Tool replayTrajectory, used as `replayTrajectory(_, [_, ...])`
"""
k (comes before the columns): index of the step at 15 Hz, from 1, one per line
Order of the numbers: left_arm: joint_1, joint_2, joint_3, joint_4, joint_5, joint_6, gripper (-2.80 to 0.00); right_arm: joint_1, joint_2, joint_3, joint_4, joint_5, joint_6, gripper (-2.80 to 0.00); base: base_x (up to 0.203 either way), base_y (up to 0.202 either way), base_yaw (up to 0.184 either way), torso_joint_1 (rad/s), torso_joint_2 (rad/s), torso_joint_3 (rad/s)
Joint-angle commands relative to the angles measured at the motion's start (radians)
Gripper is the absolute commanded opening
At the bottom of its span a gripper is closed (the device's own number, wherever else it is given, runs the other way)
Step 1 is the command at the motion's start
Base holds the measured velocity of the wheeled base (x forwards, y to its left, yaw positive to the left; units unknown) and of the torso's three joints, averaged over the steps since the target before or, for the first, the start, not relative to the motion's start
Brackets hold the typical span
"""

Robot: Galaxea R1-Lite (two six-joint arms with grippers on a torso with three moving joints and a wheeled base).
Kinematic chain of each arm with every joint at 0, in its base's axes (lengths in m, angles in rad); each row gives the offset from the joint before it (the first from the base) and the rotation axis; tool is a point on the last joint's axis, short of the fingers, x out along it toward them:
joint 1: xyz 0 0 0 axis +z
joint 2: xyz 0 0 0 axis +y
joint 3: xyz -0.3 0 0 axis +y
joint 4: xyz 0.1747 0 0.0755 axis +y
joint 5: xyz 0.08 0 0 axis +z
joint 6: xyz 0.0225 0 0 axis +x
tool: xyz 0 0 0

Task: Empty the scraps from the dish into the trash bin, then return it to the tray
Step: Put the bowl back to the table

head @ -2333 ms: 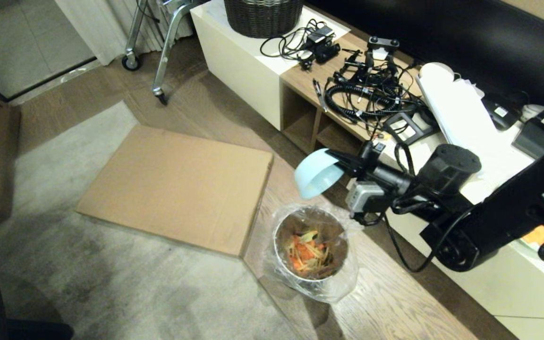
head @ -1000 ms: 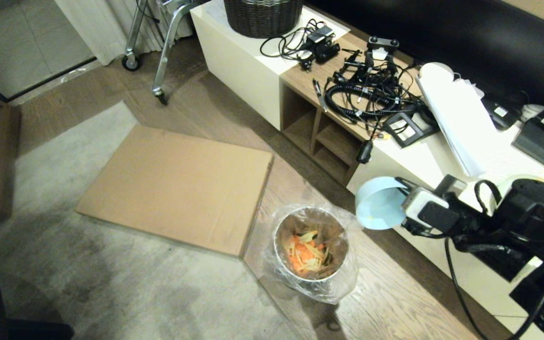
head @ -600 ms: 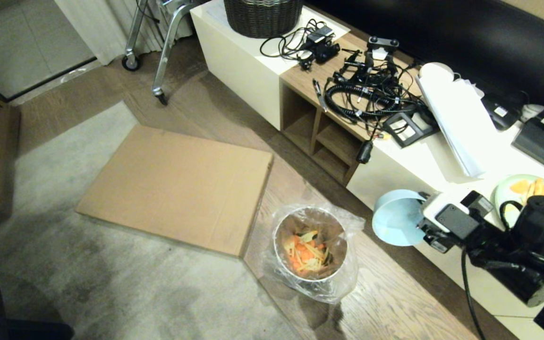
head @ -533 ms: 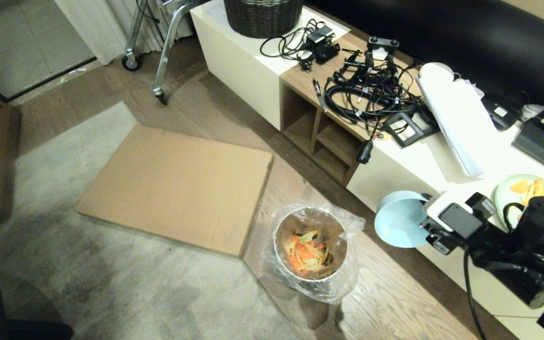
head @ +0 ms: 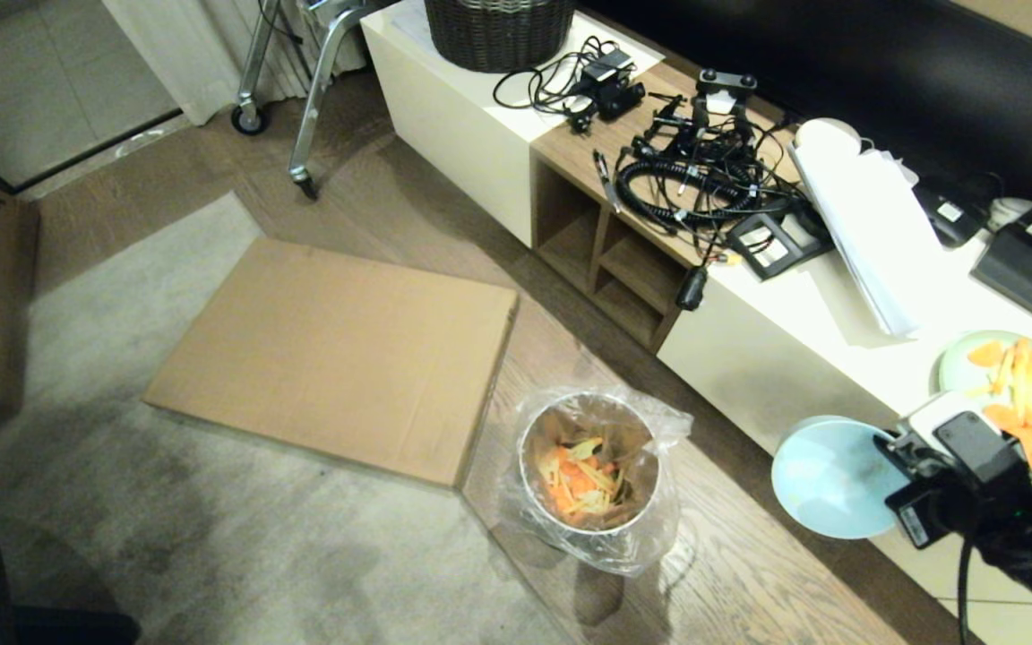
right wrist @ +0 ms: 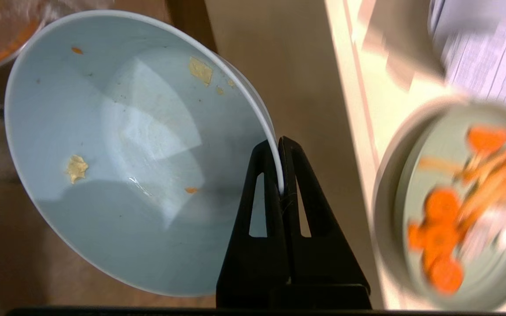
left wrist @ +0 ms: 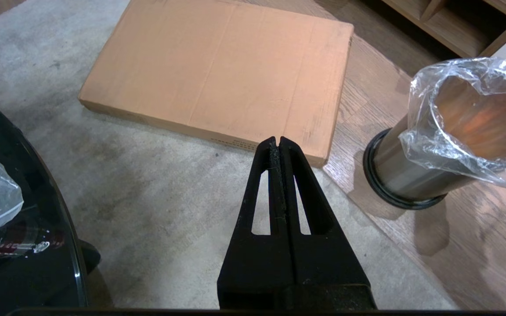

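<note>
While right gripper point(right wrist: 279, 186) pinches dish point(head: 825, 479) rim, cabinet point(head: 749, 358) beside, trash bin point(head: 589, 475) below, left gripper point(left wrist: 279, 142) closed.

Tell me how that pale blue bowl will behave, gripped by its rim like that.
The dish looks rigid and glossy, so it probably keeps its shape but may slip or pivot: the right gripper pinches only one thin spot of rim. It hangs tilted and nearly empty, a few flecks stuck inside, so likely light. If ceramic, a drop onto the wood floor could chip it.

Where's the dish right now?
In the head view the dish is low on the right, tipped on its side in the right hand, beside the white cabinet and right of the trash bin.
</note>
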Motion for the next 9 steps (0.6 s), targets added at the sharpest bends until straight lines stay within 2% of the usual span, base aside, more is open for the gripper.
replayTrajectory(1, [0.000, 0.000, 0.000, 0.000, 0.000, -0.001, -2.80, -0.039, -0.085, 0.080, 0.043, -0.001, 0.129, -2.80, 0.000, 0.000, 0.000, 0.000, 0.00, 0.000])
replayTrajectory(7, [0.000, 0.000, 0.000, 0.000, 0.000, -0.001, -2.80, -0.105, -0.254, 0.092, 0.358, -0.003, 0.519, -2.80, 0.000, 0.000, 0.000, 0.000, 0.00, 0.000])
replayTrajectory(9, [0.000, 0.000, 0.000, 0.000, 0.000, -0.001, -2.80, -0.106, -0.299, 0.092, 0.452, -0.005, 0.613, -2.80, 0.000, 0.000, 0.000, 0.000, 0.00, 0.000])
